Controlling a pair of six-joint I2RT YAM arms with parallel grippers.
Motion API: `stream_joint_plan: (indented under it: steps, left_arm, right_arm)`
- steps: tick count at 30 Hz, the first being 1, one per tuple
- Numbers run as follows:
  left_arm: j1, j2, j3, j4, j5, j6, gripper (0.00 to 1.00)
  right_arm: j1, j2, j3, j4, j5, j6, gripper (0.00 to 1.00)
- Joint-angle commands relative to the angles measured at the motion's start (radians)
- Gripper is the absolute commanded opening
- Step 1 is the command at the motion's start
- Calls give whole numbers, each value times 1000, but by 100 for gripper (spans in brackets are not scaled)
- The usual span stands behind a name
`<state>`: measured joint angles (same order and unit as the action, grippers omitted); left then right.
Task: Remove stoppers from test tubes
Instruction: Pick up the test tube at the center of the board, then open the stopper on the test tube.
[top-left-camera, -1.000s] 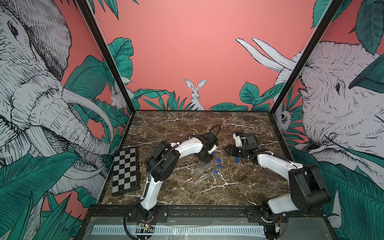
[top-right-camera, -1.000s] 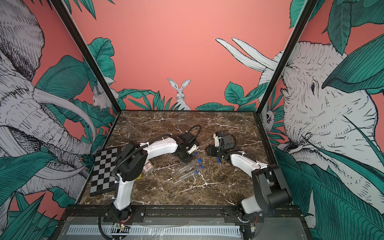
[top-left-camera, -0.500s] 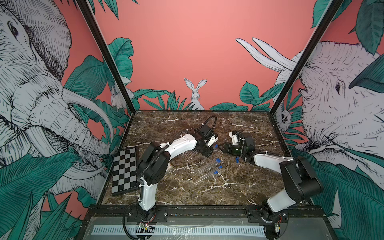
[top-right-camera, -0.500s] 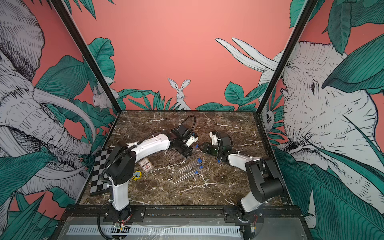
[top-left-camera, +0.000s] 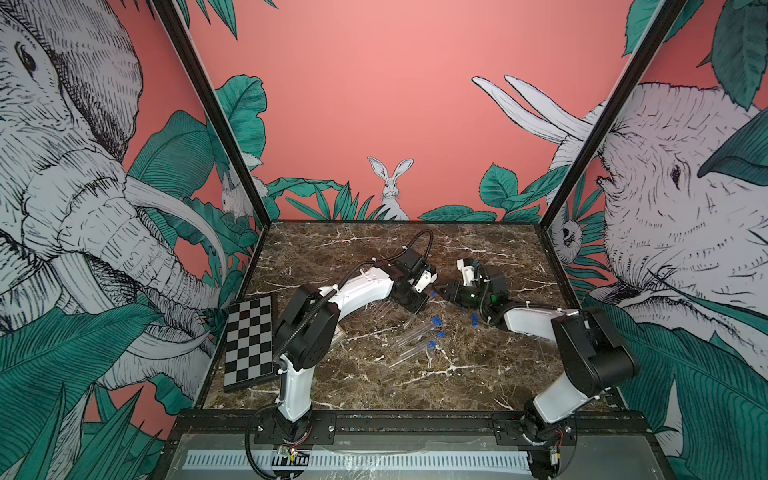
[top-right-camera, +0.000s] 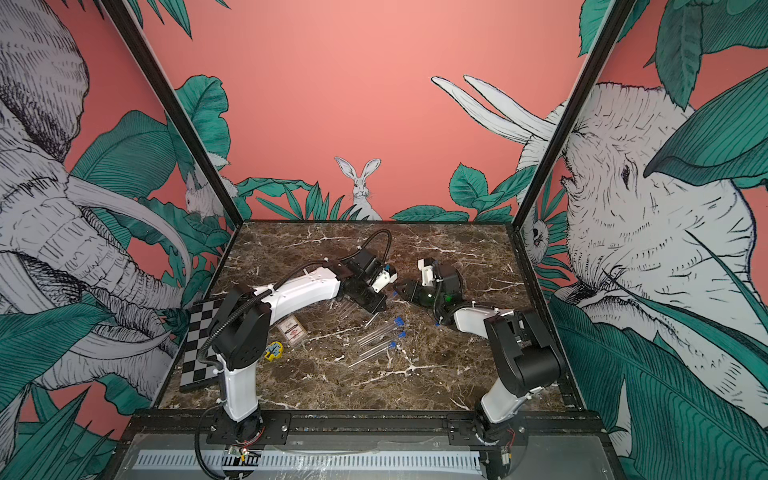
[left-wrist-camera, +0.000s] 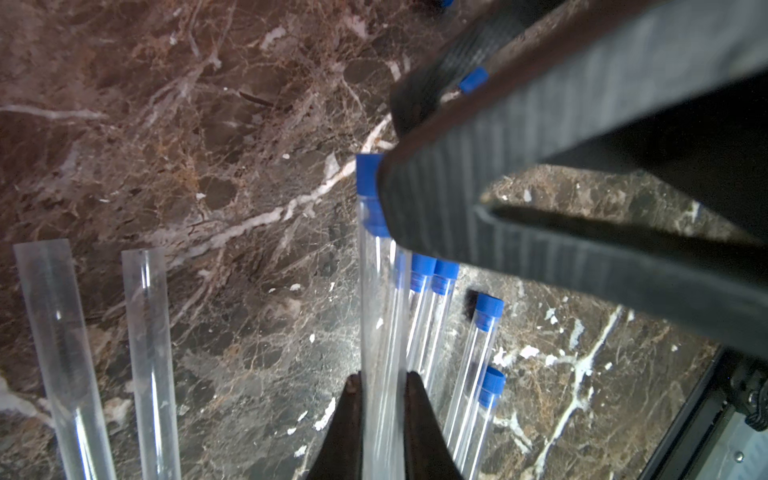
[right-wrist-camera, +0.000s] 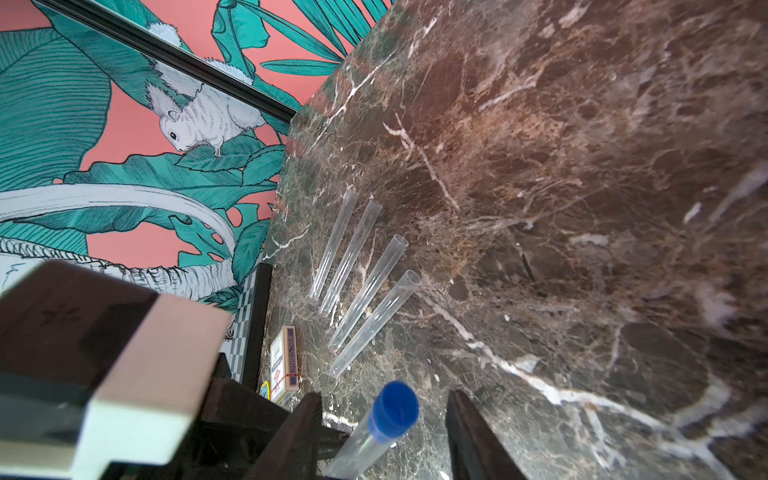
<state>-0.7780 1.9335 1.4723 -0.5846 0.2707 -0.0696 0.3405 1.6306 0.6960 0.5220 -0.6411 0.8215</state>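
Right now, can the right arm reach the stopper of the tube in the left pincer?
Probably yes: the left pincer holds the tube, and its stopper sits between the open jaws of the right pincer, nothing in the way.

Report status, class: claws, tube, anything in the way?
Left claw shut on test tube. Right claw open, straddling its blue stopper, gaps both sides. Nothing blocking it.

- The right gripper (top-left-camera: 436, 287) has slid across toward the left gripper (left-wrist-camera: 383, 388), and its parted jaws now flank the blue stopper (right-wrist-camera: 395, 409) on the test tube (left-wrist-camera: 376, 299) held there.
- The left arm's elbow (top-right-camera: 245, 328) has swung outward, uncovering the card case (top-right-camera: 293, 329).
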Motion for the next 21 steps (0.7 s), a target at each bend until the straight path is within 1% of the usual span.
stream_joint_plan:
  steps: [1, 4, 10, 21]
  left_arm:
    - [-3, -54, 9, 18, 12, -18, 8]
    - [-3, -52, 11, 20, 18, -20, 8]
    - [-4, -50, 14, 25, 21, -22, 8]
    - [-4, -57, 13, 29, 25, -23, 8]
  right_arm:
    - [7, 19, -13, 74, -12, 32, 47]
    - [8, 31, -12, 109, -18, 54, 46]
    - [9, 48, -21, 182, -24, 98, 40]
    - [9, 77, -26, 262, -35, 153, 30]
